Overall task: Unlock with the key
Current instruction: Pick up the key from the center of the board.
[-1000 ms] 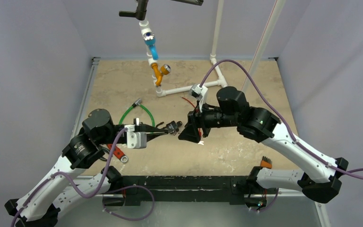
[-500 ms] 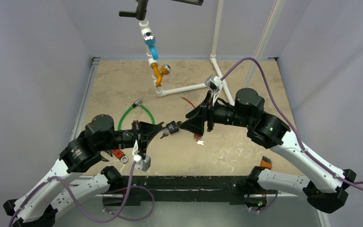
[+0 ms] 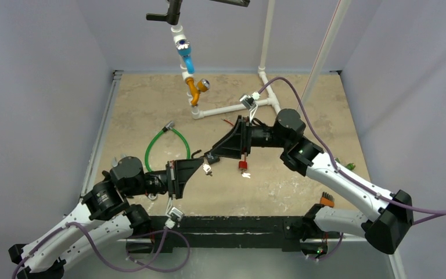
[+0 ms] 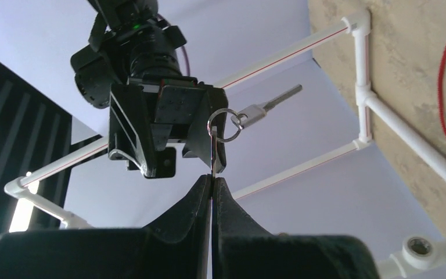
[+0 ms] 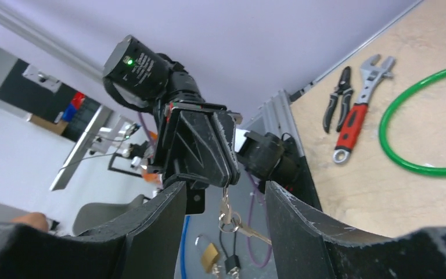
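Your left gripper (image 4: 212,181) is clamped tight on the key (image 4: 212,154), holding it clear of the tabletop (image 3: 151,110) just to the right of the green cable loop (image 3: 164,141); a second key (image 4: 267,104) hangs from its ring (image 4: 223,125). Your right gripper (image 5: 223,190) stands moderately wide with nothing between its fingers, farther right of the loop, tips facing the key at close range.

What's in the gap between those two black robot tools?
In the left wrist view, small silver keys on a ring, one pinched by the left tool, sit just before the right tool.
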Controlling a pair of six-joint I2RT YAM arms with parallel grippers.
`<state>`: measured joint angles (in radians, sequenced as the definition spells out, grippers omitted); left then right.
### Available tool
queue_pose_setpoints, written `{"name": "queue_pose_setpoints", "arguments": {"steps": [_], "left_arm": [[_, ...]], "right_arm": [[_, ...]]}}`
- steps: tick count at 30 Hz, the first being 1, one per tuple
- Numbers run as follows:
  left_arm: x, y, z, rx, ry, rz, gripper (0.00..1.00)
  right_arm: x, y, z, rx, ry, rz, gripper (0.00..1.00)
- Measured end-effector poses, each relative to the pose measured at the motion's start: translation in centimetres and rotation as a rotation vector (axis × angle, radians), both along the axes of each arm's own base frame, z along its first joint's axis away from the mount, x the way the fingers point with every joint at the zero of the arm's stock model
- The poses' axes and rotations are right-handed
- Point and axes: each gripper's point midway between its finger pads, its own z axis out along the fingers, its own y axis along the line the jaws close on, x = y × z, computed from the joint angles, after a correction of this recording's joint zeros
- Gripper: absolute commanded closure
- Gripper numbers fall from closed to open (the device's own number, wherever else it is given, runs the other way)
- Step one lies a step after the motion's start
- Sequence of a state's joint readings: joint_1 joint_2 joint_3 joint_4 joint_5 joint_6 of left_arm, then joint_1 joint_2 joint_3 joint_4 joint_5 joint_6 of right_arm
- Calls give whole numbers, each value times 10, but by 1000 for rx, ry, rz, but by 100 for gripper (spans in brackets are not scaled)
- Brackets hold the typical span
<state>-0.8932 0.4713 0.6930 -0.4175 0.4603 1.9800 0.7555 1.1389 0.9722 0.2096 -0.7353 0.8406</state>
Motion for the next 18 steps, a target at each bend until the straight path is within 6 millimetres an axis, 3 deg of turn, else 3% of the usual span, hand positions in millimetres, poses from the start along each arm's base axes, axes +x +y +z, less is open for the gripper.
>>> {"name": "queue_pose_setpoints", "arguments": {"steps": [5, 18], "left_arm": [[6, -5, 12, -17, -86, 5, 100], [16, -15, 15, -17, -108, 27, 100]], "right_arm": [[-13, 0, 1, 49, 26, 73, 51], [-20, 1, -1, 70, 42, 130, 60]]}}
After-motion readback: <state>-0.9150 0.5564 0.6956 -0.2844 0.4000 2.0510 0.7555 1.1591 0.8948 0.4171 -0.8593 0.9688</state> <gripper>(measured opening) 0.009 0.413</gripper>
